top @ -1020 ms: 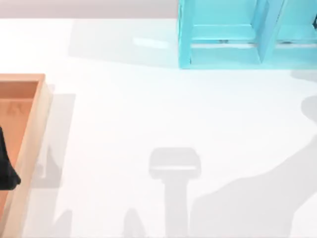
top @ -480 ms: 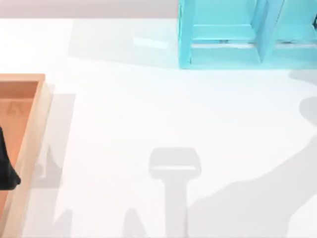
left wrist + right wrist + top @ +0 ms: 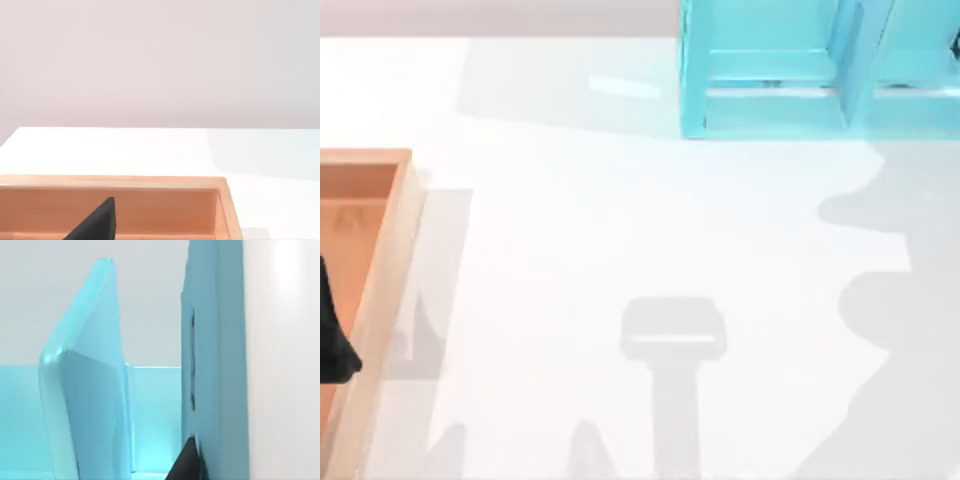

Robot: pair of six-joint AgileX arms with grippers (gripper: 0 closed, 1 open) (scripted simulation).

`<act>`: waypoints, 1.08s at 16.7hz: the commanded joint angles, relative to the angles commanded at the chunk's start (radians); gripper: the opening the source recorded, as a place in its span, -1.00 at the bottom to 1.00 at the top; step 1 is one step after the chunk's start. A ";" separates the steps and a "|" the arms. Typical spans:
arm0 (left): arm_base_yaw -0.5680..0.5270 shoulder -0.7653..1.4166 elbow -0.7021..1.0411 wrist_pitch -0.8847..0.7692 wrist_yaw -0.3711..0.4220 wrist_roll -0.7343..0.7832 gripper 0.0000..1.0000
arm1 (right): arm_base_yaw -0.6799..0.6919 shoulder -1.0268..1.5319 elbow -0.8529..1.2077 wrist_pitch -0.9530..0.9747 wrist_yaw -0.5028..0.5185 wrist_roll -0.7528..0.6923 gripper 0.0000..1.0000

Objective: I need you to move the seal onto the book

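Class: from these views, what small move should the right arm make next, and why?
Probably ease the right gripper slowly forward into the teal shelf unit. Its wrist view faces the shelf's compartments at close range, and the gripper is right beside an upright wall, so a small, careful advance seems safest. The left gripper sits parked over the wooden tray.

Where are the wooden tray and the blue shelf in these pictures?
wooden tray (image 3: pixel 382 290), top view, on its right rim.
teal shelf unit (image 3: pixel 770 115), top view, on its bottom board.
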 joint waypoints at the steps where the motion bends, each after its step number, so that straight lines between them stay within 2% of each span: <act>1: 0.000 0.000 0.000 0.000 0.000 0.000 1.00 | -0.018 -0.087 -0.034 -0.038 -0.014 0.000 -1.00; 5: 0.000 0.000 0.000 0.000 0.000 0.000 1.00 | -0.092 -0.376 -0.153 -0.174 -0.065 0.005 -1.00; 8: 0.000 0.000 0.000 0.000 0.000 0.000 1.00 | -0.131 -0.490 -0.214 -0.244 -0.095 0.009 -1.00; 15: 0.000 0.000 0.000 0.000 0.000 0.000 1.00 | -0.135 -0.507 -0.232 -0.262 -0.101 0.011 -1.00; 18: 0.000 0.000 0.000 0.000 0.000 0.000 1.00 | -0.074 -0.499 -0.196 -0.222 -0.039 -0.051 -1.00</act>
